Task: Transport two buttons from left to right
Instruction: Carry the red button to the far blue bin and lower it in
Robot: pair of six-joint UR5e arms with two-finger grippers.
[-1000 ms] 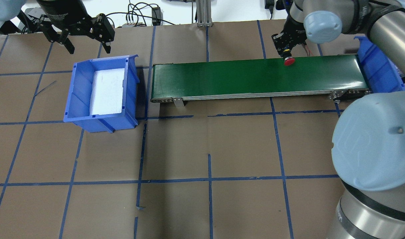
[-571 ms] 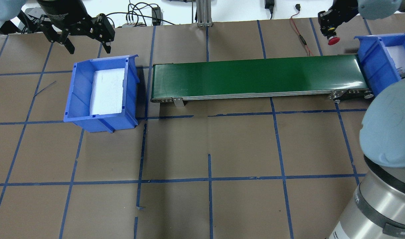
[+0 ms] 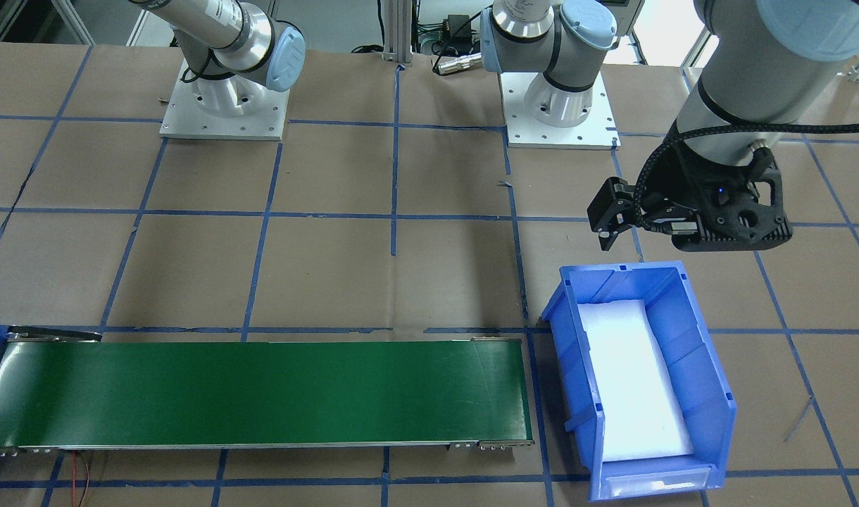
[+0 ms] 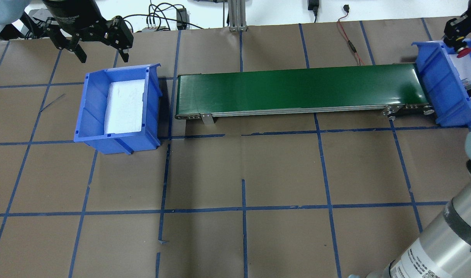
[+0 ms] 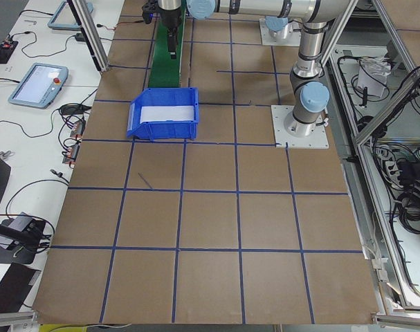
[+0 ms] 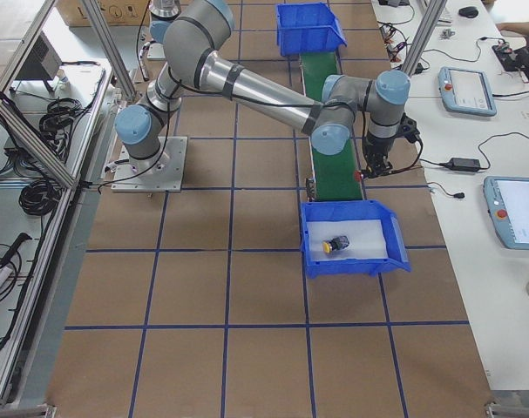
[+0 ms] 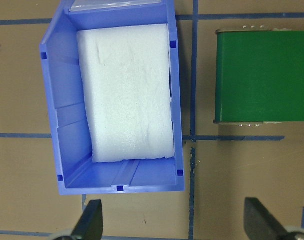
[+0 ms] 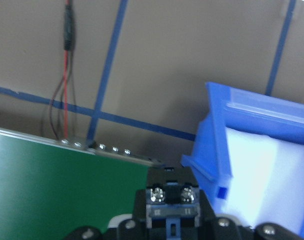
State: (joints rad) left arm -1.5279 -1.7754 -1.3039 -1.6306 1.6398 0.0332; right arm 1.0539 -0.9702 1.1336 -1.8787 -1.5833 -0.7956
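Over the brown, blue-taped worktop [image 4: 243,166], the left gripper [image 4: 103,59] has its fingers wide apart, while the right gripper [image 4: 456,40] has its fingers clamped on the red button [image 4: 462,52].

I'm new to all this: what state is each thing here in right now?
Left gripper: jaws open, holding nothing, beside the left bin.
Right gripper: shut on the red button, over the right bin edge.
Red button: held in the air, not yet released.
Yellow button: lying on the right bin's foam.
Left bin: holds only white foam.
Conveyor belt: no button on it.
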